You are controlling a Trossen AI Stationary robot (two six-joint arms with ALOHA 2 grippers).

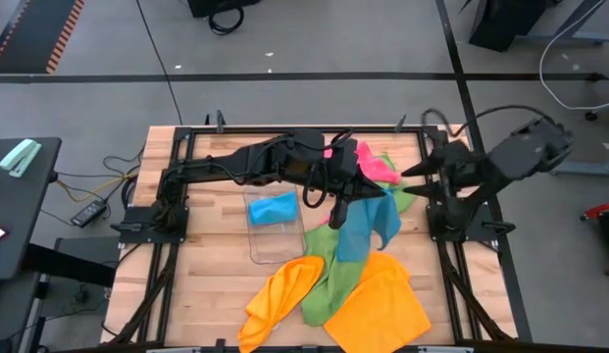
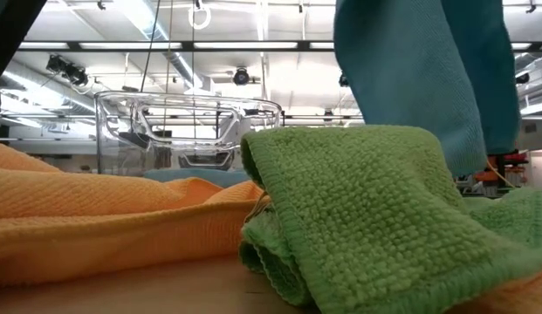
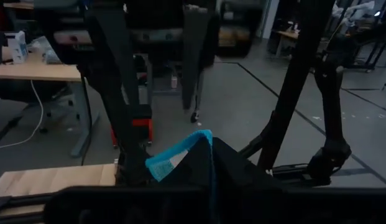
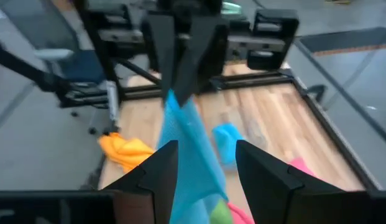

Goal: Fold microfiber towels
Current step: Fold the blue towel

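Observation:
A sky-blue microfiber towel (image 1: 368,224) hangs from my left gripper (image 1: 348,194), which is shut on it above the middle of the table; it also fills the upper right of the low view (image 2: 410,70). My right gripper (image 1: 414,174) stands open to the right of it, its fingers (image 4: 158,171) short of the hanging towel (image 4: 189,134). A pink towel (image 1: 380,167) lies behind, and a green towel (image 2: 367,209) lies crumpled under the blue one. Two orange towels (image 1: 378,306) lie at the near edge. My left gripper pinches the blue towel near its top corner (image 3: 180,155), which sticks out between the two fingers. The fingers reach level from the table's left. The towel hangs slack below them; whether its lower end (image 1: 351,247) touches the green towel, I cannot tell.
A clear plastic tray (image 1: 260,245) stands left of centre with a folded blue towel (image 1: 273,208) in it. A second orange towel (image 1: 282,294) lies bunched at the near edge. Bare wood shows at the table's near left (image 1: 206,284).

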